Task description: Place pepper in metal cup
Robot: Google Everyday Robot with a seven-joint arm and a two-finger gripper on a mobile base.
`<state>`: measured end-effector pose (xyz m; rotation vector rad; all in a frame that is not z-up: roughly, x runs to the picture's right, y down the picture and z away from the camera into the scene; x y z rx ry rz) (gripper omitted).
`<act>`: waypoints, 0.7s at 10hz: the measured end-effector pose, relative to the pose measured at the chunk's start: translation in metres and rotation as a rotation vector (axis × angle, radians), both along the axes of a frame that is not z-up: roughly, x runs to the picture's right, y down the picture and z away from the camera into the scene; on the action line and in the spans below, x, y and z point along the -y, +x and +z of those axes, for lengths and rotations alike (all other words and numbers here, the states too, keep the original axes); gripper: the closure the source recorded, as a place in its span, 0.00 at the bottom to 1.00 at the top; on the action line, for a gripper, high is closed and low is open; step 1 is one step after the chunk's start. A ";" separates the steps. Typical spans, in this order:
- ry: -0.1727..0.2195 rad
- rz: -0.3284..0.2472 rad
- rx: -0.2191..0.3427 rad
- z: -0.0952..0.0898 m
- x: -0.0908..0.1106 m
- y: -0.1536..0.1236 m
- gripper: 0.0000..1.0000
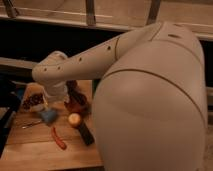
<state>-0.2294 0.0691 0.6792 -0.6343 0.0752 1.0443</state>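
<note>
The pepper [58, 138], slim and red-orange, lies on the wooden table [30, 150] near the front left. My gripper [51, 99] hangs from the white wrist over the left back part of the table, above and behind the pepper and apart from it. A dark vessel [74, 90] shows partly behind the wrist; I cannot tell if it is the metal cup. No shiny cup is plainly seen. My bulky white arm [150, 100] hides the right half of the table.
An orange-red bowl [78, 105] stands beside the wrist. A round yellow-orange fruit [75, 119], a dark bar [85, 133], a blue object [48, 116], a dish of dark red pieces [31, 102] and a metal utensil [30, 124] surround the pepper.
</note>
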 end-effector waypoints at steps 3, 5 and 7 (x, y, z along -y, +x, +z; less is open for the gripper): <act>0.002 -0.001 -0.001 0.001 0.000 0.002 0.35; -0.002 -0.007 0.000 0.001 0.000 0.000 0.35; -0.016 -0.042 0.015 0.007 -0.006 -0.019 0.35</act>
